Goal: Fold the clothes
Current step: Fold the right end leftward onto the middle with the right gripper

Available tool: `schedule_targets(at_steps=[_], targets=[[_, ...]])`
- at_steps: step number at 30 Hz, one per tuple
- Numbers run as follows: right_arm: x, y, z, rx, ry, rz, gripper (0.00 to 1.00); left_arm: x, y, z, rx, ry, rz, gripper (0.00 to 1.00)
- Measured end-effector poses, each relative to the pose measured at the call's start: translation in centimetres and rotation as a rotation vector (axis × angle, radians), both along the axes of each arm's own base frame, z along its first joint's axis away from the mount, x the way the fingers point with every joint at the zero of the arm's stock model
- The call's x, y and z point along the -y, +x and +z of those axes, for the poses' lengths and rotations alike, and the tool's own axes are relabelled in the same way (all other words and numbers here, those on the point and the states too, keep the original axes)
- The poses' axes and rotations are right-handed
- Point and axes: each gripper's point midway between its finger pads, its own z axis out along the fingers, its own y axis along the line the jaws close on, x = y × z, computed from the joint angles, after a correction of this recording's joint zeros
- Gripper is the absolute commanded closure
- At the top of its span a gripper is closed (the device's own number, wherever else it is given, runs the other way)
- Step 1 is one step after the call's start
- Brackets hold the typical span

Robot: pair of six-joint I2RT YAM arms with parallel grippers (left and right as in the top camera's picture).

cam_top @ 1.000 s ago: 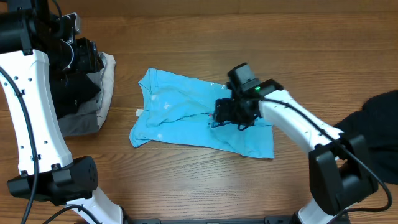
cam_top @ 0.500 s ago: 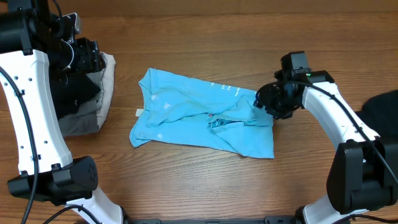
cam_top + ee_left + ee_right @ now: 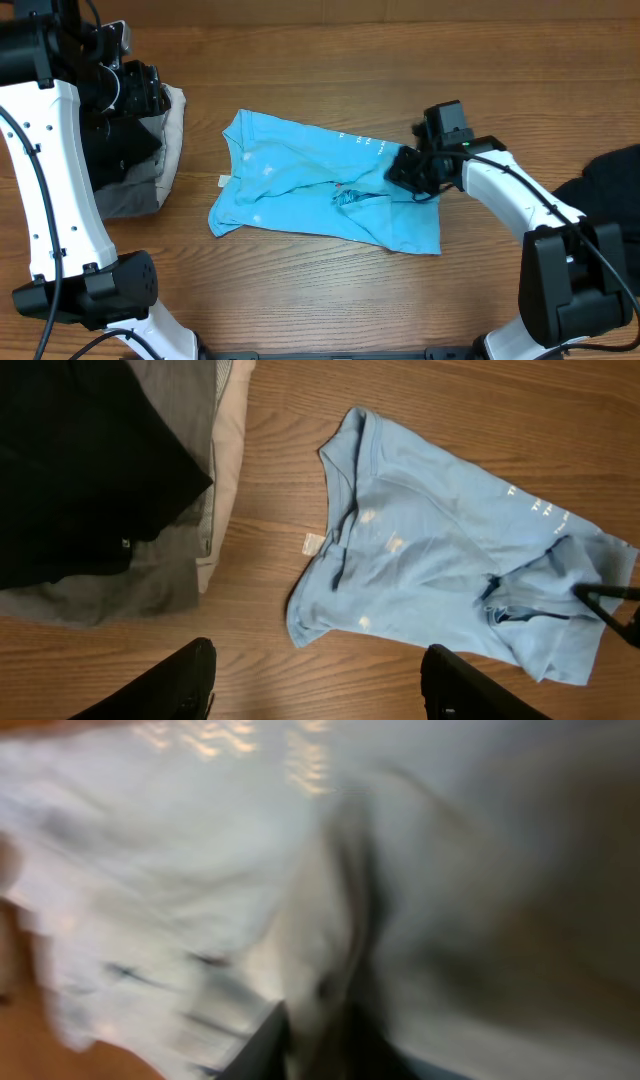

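A light-blue T-shirt (image 3: 300, 175) lies crumpled in the middle of the wooden table, with small print near its upper right edge. My right gripper (image 3: 410, 172) is down on the shirt's right side. The blurred right wrist view shows a ridge of pale cloth (image 3: 150, 870) pinched between its dark fingers (image 3: 265, 1045), so it is shut on the shirt. My left gripper (image 3: 325, 685) is open and empty, held high by the pile of clothes at the left. From there it sees the T-shirt (image 3: 430, 550) spread out below.
A stack of black, grey and beige garments (image 3: 150, 170) sits at the table's left edge, black on top (image 3: 90, 470). A black garment (image 3: 610, 180) lies at the right edge. Bare wood (image 3: 300, 290) runs along the front.
My right gripper swung from the shirt's middle out to the right, then came back onto the shirt's right side and closed on the cloth. The left arm stayed put.
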Motion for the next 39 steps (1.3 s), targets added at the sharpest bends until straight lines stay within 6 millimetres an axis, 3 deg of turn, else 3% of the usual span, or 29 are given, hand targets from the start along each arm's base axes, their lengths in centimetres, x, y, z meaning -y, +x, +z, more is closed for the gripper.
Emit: schedule_targets(at_steps=[2,3,4,5,7,10,14,19,22,26,31,35,39], targets=[[-2.5,2.0,1.8,0.118,0.092,0.037,0.96,0.0,0.0,0.0,0.0,-0.002,-0.001,0.31],[-3.8,3.2,3.1,0.19,0.144,0.058,0.89,0.1,0.0,0.0,0.0,-0.003,-0.001,0.32],[-4.9,3.8,4.2,0.238,0.187,0.075,0.62,0.1,0.0,0.0,0.0,-0.004,-0.001,0.31],[-5.9,4.3,5.2,0.282,0.221,0.088,0.52,0.1,0.0,0.0,0.0,-0.005,-0.001,0.31],[-7.5,4.4,6.4,0.328,0.269,0.126,0.45,0.1,0.0,0.0,0.0,-0.006,-0.002,0.31],[-8.2,3.5,6.2,0.292,0.289,0.147,0.41,0.1,0.0,0.0,0.001,-0.006,-0.002,0.31],[-6.3,2.1,4.4,0.176,0.255,0.121,0.41,0.1,0.0,0.0,0.0,-0.007,-0.002,0.31],[-1.5,0.0,2.0,0.001,0.191,0.049,0.47,0.1,0.0,0.0,0.0,-0.007,-0.002,0.3],[0.8,-1.6,0.9,-0.082,0.145,0.035,0.6,0.1,0.0,0.0,0.0,-0.007,-0.002,0.3],[2.1,-3.8,-0.1,-0.164,0.082,0.055,0.73,0.1,0.0,0.0,0.0,-0.007,-0.002,0.31],[0.3,-5.5,-1.1,-0.168,0.058,0.145,0.76,0.1,0.0,0.0,0.0,-0.007,-0.002,0.28],[-4.0,-8.4,-1.9,-0.157,0.08,0.296,0.77,0.1,0.0,0.0,0.0,-0.007,-0.002,0.25],[-8.6,-11.4,-1.3,-0.133,0.137,0.479,0.78,0.1,0.0,0.0,0.0,-0.007,-0.002,0.2]])
